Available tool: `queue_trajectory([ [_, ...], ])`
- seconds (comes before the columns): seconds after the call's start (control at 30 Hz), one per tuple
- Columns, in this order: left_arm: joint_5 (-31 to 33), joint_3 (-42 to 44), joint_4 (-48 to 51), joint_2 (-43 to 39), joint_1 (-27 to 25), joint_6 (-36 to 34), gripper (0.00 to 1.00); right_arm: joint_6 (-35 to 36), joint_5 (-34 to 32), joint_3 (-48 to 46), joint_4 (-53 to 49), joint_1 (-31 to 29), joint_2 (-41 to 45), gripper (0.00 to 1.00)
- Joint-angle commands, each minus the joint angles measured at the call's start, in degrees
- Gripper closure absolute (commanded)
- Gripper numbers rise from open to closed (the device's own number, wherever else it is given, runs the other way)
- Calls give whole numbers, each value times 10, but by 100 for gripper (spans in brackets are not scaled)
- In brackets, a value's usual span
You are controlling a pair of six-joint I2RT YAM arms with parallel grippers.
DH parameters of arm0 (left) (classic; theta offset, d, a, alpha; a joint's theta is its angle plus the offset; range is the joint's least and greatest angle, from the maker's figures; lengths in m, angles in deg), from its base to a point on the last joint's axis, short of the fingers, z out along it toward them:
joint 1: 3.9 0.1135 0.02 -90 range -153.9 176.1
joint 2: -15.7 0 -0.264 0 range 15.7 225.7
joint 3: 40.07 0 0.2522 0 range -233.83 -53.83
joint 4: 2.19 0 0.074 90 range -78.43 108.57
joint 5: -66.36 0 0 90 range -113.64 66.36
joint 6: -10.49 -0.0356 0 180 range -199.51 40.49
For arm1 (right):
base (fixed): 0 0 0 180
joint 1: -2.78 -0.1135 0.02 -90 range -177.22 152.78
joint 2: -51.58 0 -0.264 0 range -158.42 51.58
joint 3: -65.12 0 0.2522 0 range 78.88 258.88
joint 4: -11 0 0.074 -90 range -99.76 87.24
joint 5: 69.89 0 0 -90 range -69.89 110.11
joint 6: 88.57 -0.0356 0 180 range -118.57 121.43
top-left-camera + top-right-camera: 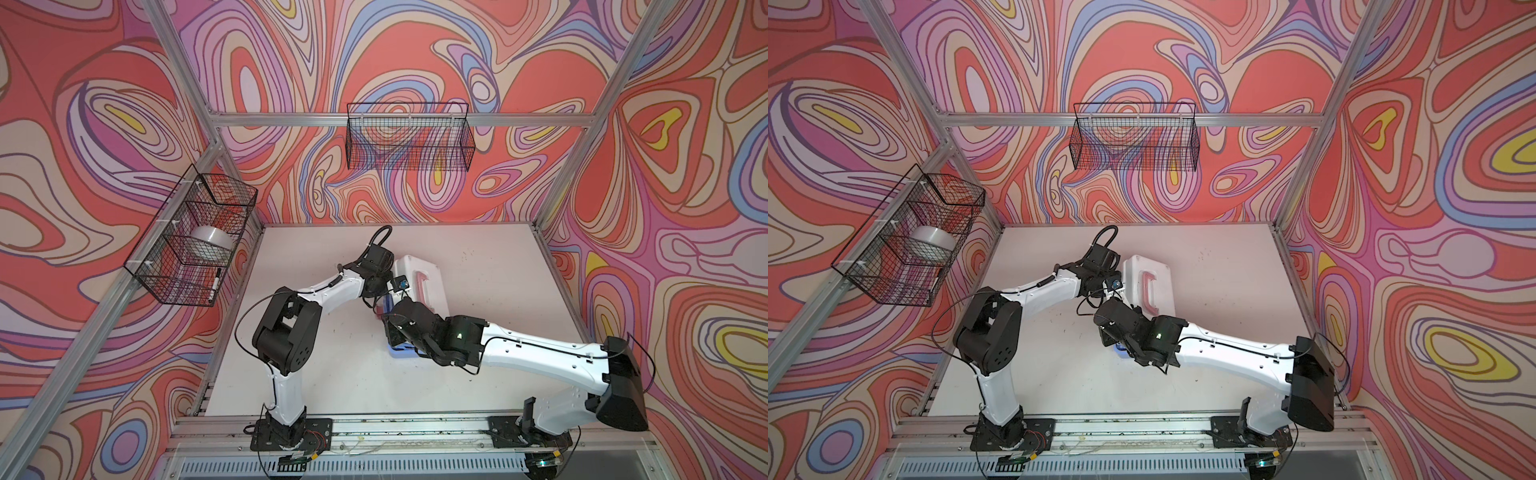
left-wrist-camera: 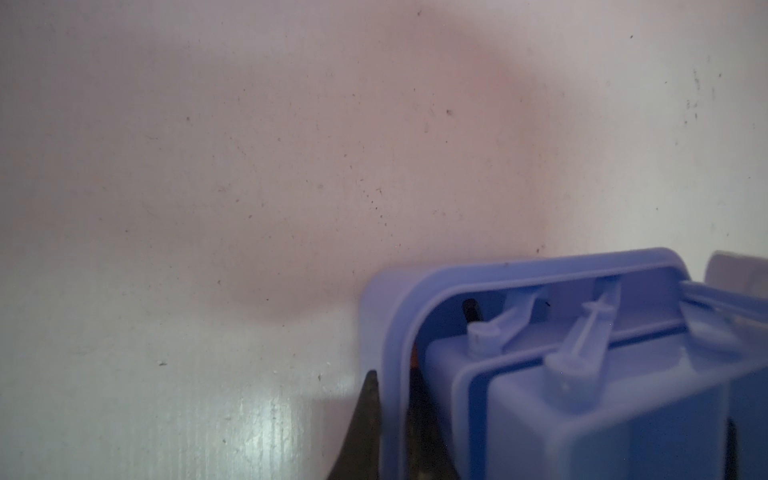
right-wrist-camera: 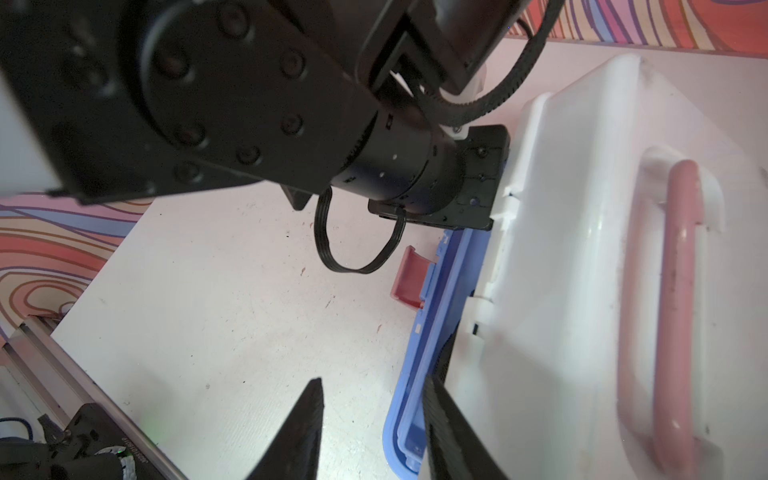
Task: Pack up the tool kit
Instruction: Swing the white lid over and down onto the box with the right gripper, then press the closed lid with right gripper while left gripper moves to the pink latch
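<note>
- In both top views the tool kit (image 1: 419, 272) (image 1: 1163, 278), a rounded plastic box, sits near the middle of the white table (image 1: 332, 374) (image 1: 1059, 374).
- Its white lid (image 1: 432, 299) carries a pink-red handle (image 1: 424, 286), and a corner of the light blue base (image 1: 399, 353) pokes out under the right arm (image 1: 519, 349).
- The left arm (image 1: 332, 286) meets the kit from its left side. Both sets of fingertips are hidden under the wrists here.
- Two black wire baskets (image 1: 407, 137) (image 1: 166, 266) hang on the patterned walls.
- In the left wrist view, the left gripper (image 2: 392, 382) is clamped narrow on the rim wall of the light blue base (image 2: 519, 266), one finger outside and one inside.
- A small black item (image 2: 469, 309) lies inside; I cannot tell what it is.
- In the right wrist view, the right gripper (image 3: 374, 380) stands partly spread and holds nothing. One finger hangs over bare table, and the other lies at the seam between the white lid (image 3: 561, 249) and the light blue base (image 3: 419, 353).
- A pink-red latch (image 3: 409, 278) hangs loose on the base's side.
</note>
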Motion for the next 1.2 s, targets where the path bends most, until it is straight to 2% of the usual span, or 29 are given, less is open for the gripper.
queue_trajectory([
  [0.0,24,-27,17,-40,-1,-30,77,-4,-16,-13,16,-1,17,59],
  [0.03,29,-30,22,-43,-1,-34,64,-3,-17,-14,17,-1,17,59],
  [0.1,41,-29,22,-52,-1,-38,56,-3,-18,-14,18,-1,15,59],
  [0.23,52,-25,23,-65,-1,-42,50,-4,-17,-14,22,-1,10,59],
  [0.4,60,-36,38,-69,-1,-51,49,-2,-22,-19,27,0,8,59],
  [0.5,84,-32,44,-81,-1,-57,41,2,-33,-17,22,0,4,59],
  [0.63,126,16,21,-127,0,-59,30,3,-51,-16,14,0,-2,60],
  [0.83,118,106,-23,-204,2,-46,17,5,-62,-17,6,6,8,60],
  [0.97,64,142,-4,-240,2,-40,18,-3,-66,-21,-10,16,3,60],
  [1.17,35,252,-58,-323,2,-27,19,-4,7,-58,45,76,-3,65],
])
